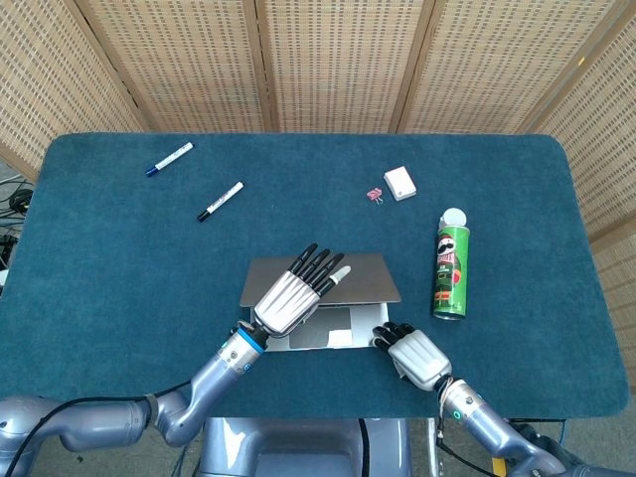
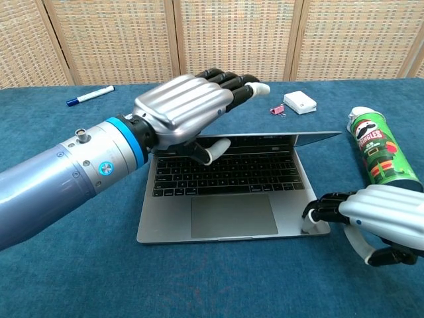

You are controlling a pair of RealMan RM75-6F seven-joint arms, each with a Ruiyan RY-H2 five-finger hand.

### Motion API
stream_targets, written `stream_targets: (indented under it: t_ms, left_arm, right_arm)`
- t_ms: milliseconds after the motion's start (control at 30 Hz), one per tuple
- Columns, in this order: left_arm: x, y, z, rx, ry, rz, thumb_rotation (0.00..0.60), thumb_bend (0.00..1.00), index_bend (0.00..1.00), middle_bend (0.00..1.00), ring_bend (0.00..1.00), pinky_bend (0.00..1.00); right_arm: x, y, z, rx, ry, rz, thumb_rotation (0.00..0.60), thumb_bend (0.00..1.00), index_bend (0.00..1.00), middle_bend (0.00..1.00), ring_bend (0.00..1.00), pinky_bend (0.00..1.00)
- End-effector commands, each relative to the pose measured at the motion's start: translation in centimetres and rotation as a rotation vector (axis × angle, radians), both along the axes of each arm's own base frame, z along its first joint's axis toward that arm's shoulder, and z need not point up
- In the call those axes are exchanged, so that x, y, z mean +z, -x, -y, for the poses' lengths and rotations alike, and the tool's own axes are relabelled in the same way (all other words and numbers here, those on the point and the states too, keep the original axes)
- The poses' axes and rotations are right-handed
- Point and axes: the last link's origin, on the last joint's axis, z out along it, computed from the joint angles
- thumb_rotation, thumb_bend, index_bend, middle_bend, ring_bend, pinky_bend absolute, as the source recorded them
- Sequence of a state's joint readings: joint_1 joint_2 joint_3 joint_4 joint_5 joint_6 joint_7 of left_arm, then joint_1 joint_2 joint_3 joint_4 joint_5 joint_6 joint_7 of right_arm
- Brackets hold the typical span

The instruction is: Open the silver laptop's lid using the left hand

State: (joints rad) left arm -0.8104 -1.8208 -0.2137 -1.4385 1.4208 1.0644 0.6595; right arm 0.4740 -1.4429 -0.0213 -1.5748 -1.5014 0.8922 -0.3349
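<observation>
The silver laptop (image 2: 234,215) lies near the table's front edge with its lid (image 1: 370,279) partly raised and the keyboard showing. My left hand (image 2: 182,109) reaches over the keyboard. Its fingers lie stretched along the top of the lid and its thumb sits under the lid's edge, so it holds the lid between them; from above the left hand (image 1: 288,296) covers the lid's left half. My right hand (image 2: 377,215) is at the front right, its curled fingertips resting on the front right corner of the laptop's base; the right hand (image 1: 412,353) holds nothing.
A green Pringles can (image 1: 450,270) lies just right of the laptop, close to my right hand. Further back are a white box (image 1: 400,183), a pink clip (image 1: 375,194) and two markers (image 1: 220,201) (image 1: 170,158). A wicker screen stands behind the table.
</observation>
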Motion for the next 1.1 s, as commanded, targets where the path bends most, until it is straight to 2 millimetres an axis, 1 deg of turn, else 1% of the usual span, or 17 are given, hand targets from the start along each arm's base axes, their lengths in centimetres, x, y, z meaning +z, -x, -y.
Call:
stream_targets:
  t_ms: [33, 267, 333, 533, 733, 867, 1100]
  left_arm:
    - [0.4, 0.0, -0.2, -0.004, -0.013, -0.001, 0.6, 0.52, 0.0, 0.0, 0.0, 0.0]
    - [2.0, 0.3, -1.6, 0.003, -0.072, -0.006, 0.6, 0.52, 0.0, 0.0, 0.0, 0.0]
    - [2.7, 0.5, -2.4, 0.015, -0.098, -0.005, 0.6, 0.52, 0.0, 0.0, 0.0, 0.0]
    - [4.1, 1.4, -4.4, 0.063, -0.154, -0.003, 0.6, 0.52, 0.0, 0.0, 0.0, 0.0]
    - [5.5, 2.3, -6.6, 0.114, -0.213, -0.002, 0.6, 0.52, 0.0, 0.0, 0.0, 0.0]
    - [5.8, 2.9, -8.1, 0.162, -0.232, -0.001, 0.6, 0.52, 0.0, 0.0, 0.0, 0.0]
    - [6.3, 3.3, -10.2, 0.212, -0.253, -0.004, 0.6, 0.52, 0.0, 0.0, 0.0, 0.0]
  right_arm:
    - [0.0, 0.1, 0.0, -0.001, -0.001, -0.003, 0.6, 0.97, 0.21, 0.16, 0.13, 0.23]
    - [0.1, 0.2, 0.1, -0.005, -0.002, -0.002, 0.6, 0.97, 0.21, 0.16, 0.13, 0.23]
    - [0.2, 0.3, 0.1, -0.006, -0.004, -0.005, 0.6, 0.97, 0.21, 0.16, 0.13, 0.23]
    - [0.2, 0.3, 0.2, -0.013, -0.003, -0.01, 0.6, 0.97, 0.21, 0.19, 0.13, 0.23]
    - [0.2, 0.2, 0.2, -0.003, -0.001, -0.015, 0.6, 0.96, 0.21, 0.19, 0.13, 0.23]
    - [0.2, 0.1, 0.3, 0.008, -0.001, -0.025, 0.6, 0.97, 0.21, 0.19, 0.13, 0.23]
    - [0.5, 0.2, 0.5, 0.003, 0.003, -0.031, 0.6, 0.97, 0.21, 0.19, 0.13, 0.23]
